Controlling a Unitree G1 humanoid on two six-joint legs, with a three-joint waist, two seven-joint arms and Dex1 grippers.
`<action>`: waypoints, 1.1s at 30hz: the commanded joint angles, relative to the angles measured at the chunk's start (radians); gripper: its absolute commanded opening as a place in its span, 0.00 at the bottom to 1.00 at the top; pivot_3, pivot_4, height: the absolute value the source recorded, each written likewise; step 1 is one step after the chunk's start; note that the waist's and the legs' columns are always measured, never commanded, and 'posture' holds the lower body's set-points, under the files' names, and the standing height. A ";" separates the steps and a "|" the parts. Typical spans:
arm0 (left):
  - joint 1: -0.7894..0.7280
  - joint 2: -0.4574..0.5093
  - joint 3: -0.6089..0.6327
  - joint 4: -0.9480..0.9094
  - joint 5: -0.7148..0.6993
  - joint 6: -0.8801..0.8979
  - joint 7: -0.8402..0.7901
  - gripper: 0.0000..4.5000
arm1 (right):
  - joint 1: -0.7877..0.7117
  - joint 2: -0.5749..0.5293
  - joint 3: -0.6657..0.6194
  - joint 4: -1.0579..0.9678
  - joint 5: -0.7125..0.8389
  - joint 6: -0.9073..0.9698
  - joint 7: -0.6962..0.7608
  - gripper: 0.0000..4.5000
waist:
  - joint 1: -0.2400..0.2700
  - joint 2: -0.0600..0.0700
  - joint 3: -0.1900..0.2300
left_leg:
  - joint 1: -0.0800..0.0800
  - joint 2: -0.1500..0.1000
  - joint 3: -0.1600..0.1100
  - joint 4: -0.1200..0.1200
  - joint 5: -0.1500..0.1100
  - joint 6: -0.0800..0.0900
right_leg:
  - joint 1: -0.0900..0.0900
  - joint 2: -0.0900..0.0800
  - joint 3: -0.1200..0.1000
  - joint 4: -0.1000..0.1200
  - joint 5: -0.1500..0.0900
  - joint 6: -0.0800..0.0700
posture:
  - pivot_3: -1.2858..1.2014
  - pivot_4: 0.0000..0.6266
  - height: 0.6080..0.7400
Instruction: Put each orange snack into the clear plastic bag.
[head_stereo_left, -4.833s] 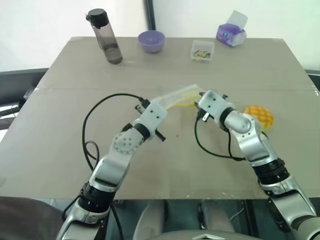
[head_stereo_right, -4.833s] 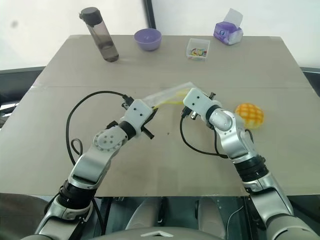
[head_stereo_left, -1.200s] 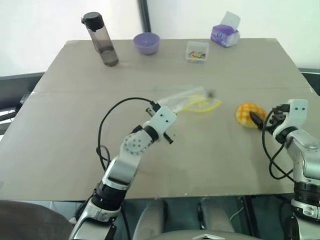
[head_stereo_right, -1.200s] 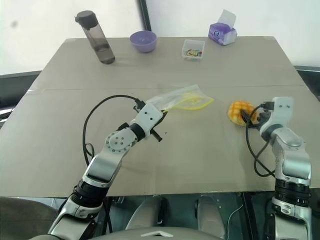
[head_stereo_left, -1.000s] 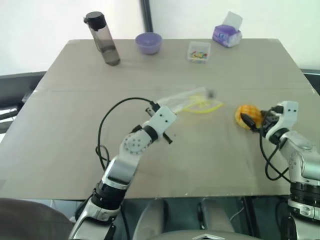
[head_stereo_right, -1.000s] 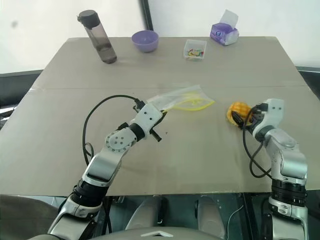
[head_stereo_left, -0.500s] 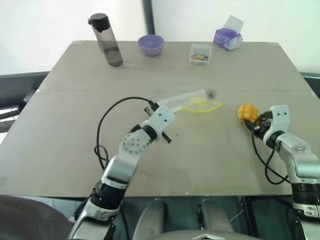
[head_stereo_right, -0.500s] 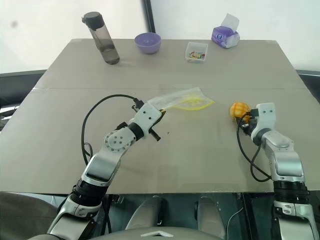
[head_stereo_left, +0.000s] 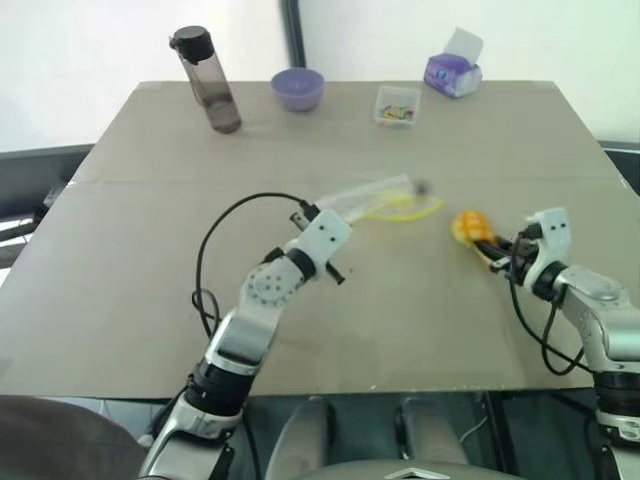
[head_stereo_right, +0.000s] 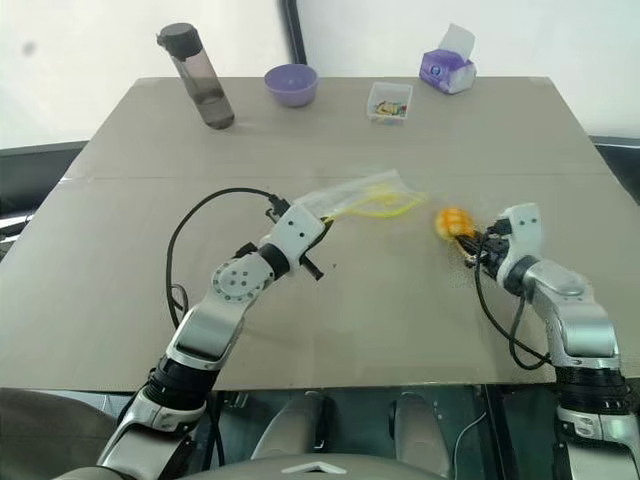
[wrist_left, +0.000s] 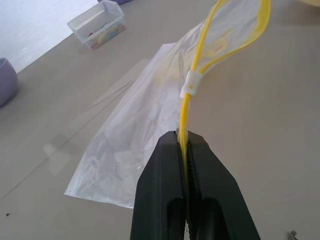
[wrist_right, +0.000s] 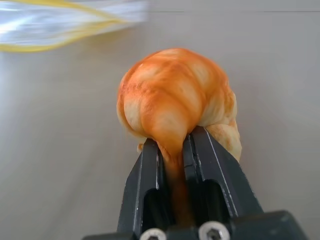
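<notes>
left pincer (wrist_left: 184, 137) mid-frame, clamping clear plastic bag (wrist_left: 150, 130) seal | right pincer (wrist_right: 172, 150) lower right, pinching orange snack (wrist_right: 175, 102), squashed

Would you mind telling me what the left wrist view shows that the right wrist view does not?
Left wrist view alone: the left tool shut on the bag's yellow seal strip, the white slider on that strip, a clear box of colourful bits, and the edge of a purple bowl.

Right wrist view alone: the right tool shut on the squeezed orange snack.

Both: the clear bag, with its yellow strip, and the tan table.
</notes>
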 joint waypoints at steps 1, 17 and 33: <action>-0.017 0.008 0.003 -0.008 0.014 -0.032 0.005 0.00 | -0.033 -0.085 0.108 -0.204 0.053 0.045 0.131 0.00 | 0.000 0.000 0.000 | 0.000 0.000 0.000 0.000 0.000 0.000 | 0.000 0.000 0.000 0.000 0.000 0.000 | 0.52 0.24 1.00; -0.007 0.066 -0.058 -0.021 0.077 -0.211 -0.043 0.00 | -0.207 -0.055 0.187 -0.026 -0.028 0.048 0.069 0.00 | 0.025 -0.001 0.000 | -0.001 0.000 -0.001 0.000 0.000 0.000 | -0.001 -0.001 -0.001 -0.001 0.000 0.000 | 0.52 0.24 1.00; 0.004 0.097 -0.074 0.017 0.124 -0.287 -0.070 0.00 | -0.212 -0.091 0.041 0.023 0.078 0.039 0.170 0.00 | 0.027 -0.001 0.001 | -0.003 -0.001 -0.001 0.000 -0.001 0.001 | -0.002 -0.001 -0.001 -0.002 0.000 0.000 | 0.52 0.24 1.00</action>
